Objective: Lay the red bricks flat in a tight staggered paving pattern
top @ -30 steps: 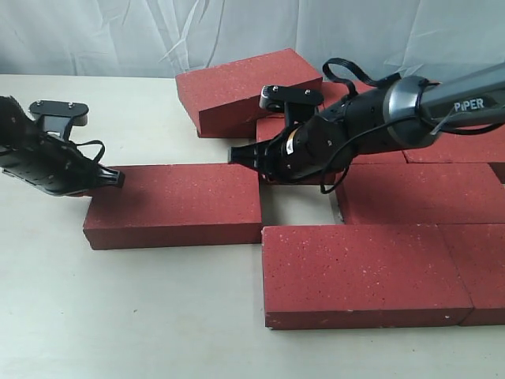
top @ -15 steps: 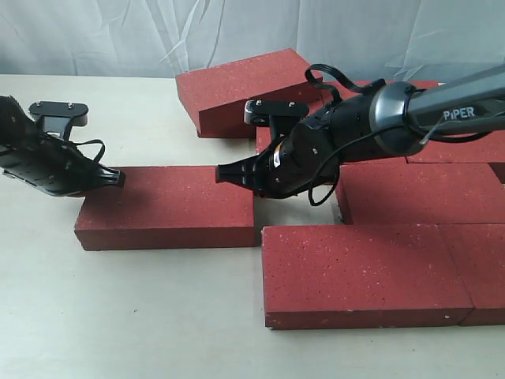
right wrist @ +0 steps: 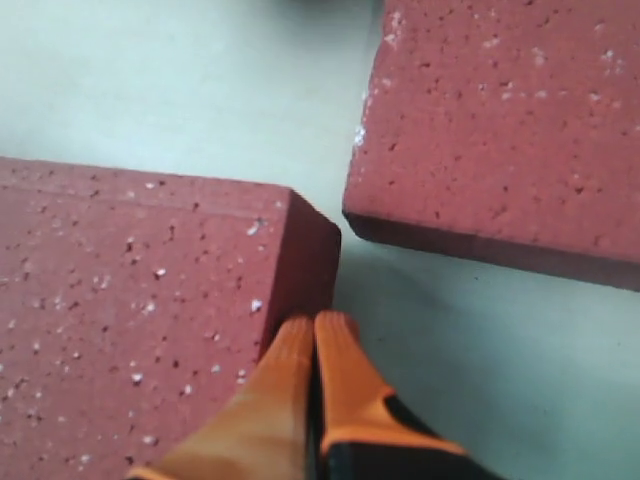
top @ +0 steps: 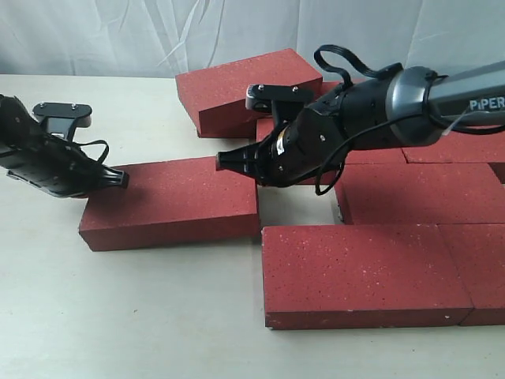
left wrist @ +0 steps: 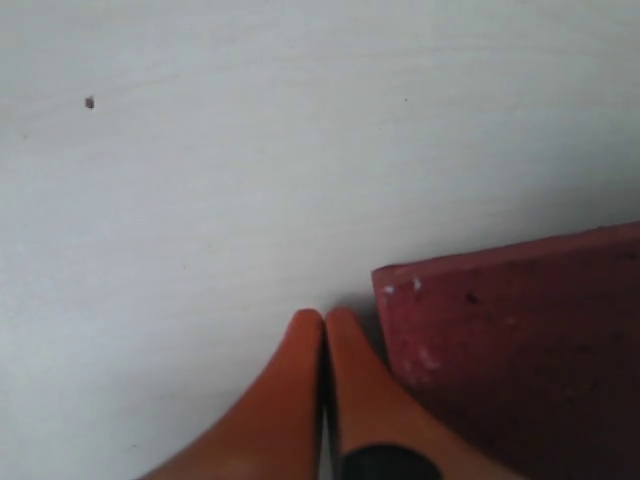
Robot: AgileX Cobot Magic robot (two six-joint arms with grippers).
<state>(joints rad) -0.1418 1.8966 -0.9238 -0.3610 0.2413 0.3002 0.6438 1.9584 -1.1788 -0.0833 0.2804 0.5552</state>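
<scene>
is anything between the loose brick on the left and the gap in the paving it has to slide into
Only the right pincer: it is shut, with its tips at the loose brick's right end, on the side facing the gap. The gap itself shows just bare table, bordered by the laid bricks.

I see the red bricks (top: 359, 268) matte and gritty — pale-specked. The desk (top: 118, 316) looks smooth, dull; the fingers (right wrist: 345, 385) look like smooth plastic.

Lab setup: draped white backdrop (top: 118, 31), pale tabletop (top: 118, 316)
</scene>
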